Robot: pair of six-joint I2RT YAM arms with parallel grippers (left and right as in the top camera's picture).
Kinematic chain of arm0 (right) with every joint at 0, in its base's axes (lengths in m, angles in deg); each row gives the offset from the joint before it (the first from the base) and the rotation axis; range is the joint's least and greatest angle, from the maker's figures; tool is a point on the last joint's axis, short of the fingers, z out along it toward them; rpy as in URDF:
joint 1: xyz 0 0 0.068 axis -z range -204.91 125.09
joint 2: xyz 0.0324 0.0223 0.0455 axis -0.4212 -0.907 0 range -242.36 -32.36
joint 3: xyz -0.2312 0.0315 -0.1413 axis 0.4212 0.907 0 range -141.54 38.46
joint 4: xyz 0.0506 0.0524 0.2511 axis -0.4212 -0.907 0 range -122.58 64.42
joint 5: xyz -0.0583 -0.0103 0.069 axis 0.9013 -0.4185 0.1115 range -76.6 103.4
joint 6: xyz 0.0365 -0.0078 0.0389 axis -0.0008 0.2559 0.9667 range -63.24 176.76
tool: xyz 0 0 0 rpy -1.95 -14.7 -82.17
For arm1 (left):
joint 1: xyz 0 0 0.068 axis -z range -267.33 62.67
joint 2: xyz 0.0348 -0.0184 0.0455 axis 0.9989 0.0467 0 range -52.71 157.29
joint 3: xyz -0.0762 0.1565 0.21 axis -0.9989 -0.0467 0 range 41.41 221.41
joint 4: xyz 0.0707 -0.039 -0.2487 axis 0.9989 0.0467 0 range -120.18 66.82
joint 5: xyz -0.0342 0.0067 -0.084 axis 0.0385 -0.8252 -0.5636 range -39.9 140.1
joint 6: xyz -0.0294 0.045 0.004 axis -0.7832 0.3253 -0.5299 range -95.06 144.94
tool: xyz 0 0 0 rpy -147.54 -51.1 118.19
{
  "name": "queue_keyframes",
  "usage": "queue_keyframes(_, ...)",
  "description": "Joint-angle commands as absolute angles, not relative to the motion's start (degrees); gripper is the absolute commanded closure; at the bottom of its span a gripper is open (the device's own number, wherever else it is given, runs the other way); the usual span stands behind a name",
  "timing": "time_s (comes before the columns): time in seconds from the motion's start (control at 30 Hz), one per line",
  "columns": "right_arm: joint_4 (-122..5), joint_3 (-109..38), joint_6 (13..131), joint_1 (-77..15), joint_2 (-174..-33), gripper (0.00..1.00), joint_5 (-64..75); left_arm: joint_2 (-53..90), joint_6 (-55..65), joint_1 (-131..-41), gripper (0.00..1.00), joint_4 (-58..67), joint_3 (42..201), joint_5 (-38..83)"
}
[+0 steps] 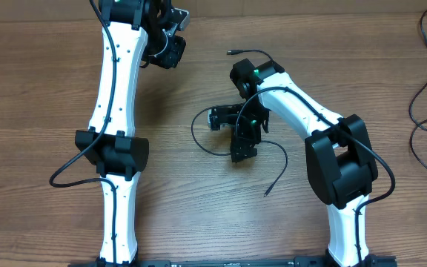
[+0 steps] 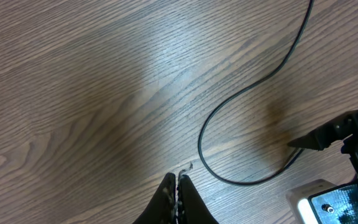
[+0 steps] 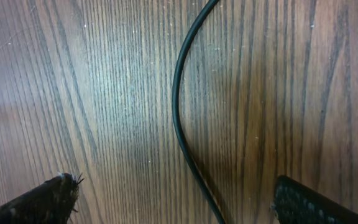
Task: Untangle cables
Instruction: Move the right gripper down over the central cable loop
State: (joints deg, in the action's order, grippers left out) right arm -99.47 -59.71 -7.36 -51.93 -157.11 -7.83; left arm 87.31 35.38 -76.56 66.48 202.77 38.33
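Observation:
A thin black cable [image 1: 196,133] lies in a loose loop at the table's middle, with one end trailing to the front [image 1: 267,194]. A second strand with a small plug [image 1: 230,53] runs under the right arm. My right gripper [image 1: 242,148] points down over the loop; in the right wrist view it [image 3: 176,196] is open, with the cable [image 3: 178,118] on the wood between its fingers, untouched. My left gripper [image 1: 170,52] is at the back left, away from the cables. In the left wrist view it [image 2: 177,182] is shut and empty, with the cable loop [image 2: 202,155] beyond it.
More thin black cords [image 1: 421,89] lie at the table's far right edge. Thicker black cables run along both white arms [image 1: 113,89]. The right arm's black gripper body [image 2: 347,130] shows at the right of the left wrist view. The table is brown wood.

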Motion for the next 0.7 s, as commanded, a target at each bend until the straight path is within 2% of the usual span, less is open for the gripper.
queue_keyframes(0.0,-99.27,-58.97,-7.90,-51.80,-158.83,0.00,-9.19,86.16,35.20,-76.43,0.96,66.61,203.05,38.07)
queue_keyframes(0.67,-92.15,-52.61,-7.99,-51.80,-164.17,0.00,-8.53,86.16,36.77,-76.45,0.96,66.48,200.01,38.31)
